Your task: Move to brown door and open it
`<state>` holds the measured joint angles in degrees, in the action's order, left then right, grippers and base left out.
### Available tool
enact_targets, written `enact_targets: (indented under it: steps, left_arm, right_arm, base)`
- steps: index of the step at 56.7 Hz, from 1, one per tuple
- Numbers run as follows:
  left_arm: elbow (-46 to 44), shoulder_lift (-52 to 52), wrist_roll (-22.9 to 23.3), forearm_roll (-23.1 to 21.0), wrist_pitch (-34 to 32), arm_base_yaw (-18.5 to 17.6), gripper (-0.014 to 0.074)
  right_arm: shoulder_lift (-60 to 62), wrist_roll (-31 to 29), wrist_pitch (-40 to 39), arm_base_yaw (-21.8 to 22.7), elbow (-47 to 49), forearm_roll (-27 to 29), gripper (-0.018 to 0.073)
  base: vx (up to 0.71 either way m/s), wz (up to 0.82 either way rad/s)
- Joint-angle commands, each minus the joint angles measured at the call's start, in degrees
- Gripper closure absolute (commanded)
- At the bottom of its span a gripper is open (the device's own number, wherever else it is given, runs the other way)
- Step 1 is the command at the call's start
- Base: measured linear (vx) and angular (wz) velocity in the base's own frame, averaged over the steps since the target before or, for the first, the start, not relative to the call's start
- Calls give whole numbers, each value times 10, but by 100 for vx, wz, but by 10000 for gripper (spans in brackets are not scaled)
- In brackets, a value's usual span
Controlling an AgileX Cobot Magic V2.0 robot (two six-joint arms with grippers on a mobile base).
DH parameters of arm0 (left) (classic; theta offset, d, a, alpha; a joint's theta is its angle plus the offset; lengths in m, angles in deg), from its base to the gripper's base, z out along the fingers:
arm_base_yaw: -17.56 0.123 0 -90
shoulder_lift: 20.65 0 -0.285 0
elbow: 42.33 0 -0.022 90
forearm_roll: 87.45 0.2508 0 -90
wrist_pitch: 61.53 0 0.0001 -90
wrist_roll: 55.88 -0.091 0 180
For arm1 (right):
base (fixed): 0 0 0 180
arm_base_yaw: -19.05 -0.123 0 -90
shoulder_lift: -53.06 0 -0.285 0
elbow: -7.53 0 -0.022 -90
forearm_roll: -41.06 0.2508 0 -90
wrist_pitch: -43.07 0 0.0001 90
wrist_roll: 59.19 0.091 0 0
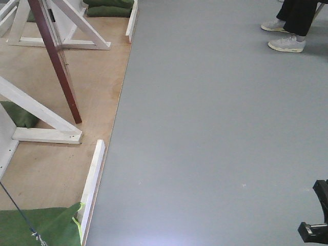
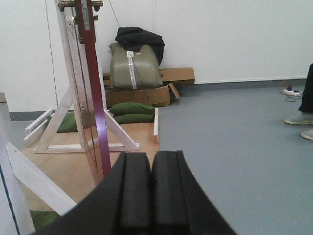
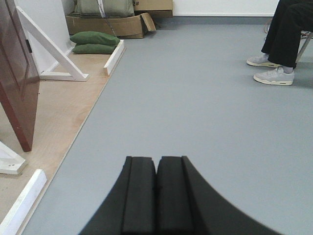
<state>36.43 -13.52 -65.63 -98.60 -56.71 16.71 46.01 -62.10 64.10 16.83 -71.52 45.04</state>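
The brown door (image 1: 56,61) is standing edge-on, out of reach; left tool (image 2: 150,181) and right tool (image 3: 156,188) are riding clenched and empty, likely for driving closer.

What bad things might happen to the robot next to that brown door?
1. The brown door stands at an angle between white braces; reaching in might knock one.
2. A low white rail edges the wooden platform, so the robot may bump it while driving closer.
3. Someone's shoes rest on the grey floor nearby; a wide turn might come too close to them.
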Motion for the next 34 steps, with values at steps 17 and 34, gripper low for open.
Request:
enact_targets:
  steps: [17,34]
  left_arm:
    - [-10,-8,5,-5,-45,-3,565]
    - [-10,-8,5,-5,-45,-3,565]
  right_arm:
    - [3,-4,-44,0,-2,-2,559]
    - [3,-4,-44,0,-2,-2,559]
  base:
    - [0,0]
    - [0,0]
